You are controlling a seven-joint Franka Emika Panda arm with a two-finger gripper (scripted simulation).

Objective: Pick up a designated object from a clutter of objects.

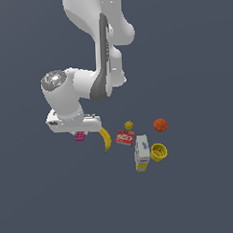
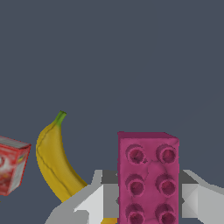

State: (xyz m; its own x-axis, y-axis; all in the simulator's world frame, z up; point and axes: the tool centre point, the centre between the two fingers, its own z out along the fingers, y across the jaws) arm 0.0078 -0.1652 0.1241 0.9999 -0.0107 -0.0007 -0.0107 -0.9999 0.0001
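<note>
- Dark slate-grey floor [image 1: 199, 201], plain and flat, fills both views; you have no walls or furniture to go by.
- Arm [image 1: 99, 57]: white, reaching down from the top of the exterior view and ending at the exterior view's left of the clutter.
- Gripper [image 1: 80, 135]: you see its two fingers [image 2: 98, 197] standing one on each long side of the pink block, pressed against it; clamped on the block.
- Pink block [image 2: 148, 177]: magenta, flat, with two rows of round studs on its face. In the wrist view its long axis runs across the line between the fingers, one short end reaching out past the fingertips. In the exterior view only a small pink patch shows under the hand, just beside the banana's upper end.
- Banana [image 1: 106, 139]: yellow, curved, green stem tip; lies just beside the block, apart from it.
- Red box [image 1: 124, 137]: white lettering; on the banana's far side from the block.
- Small yellow cube [image 1: 129, 124]: near the red box.
- Orange ball [image 1: 160, 124]: well apart from the block, toward the exterior view's right.
- White-and-yellow carton [image 1: 141, 153]: lying beside the red box.
- Yellow cup [image 1: 159, 152]: touching or nearly touching the carton; you cannot tell which.
</note>
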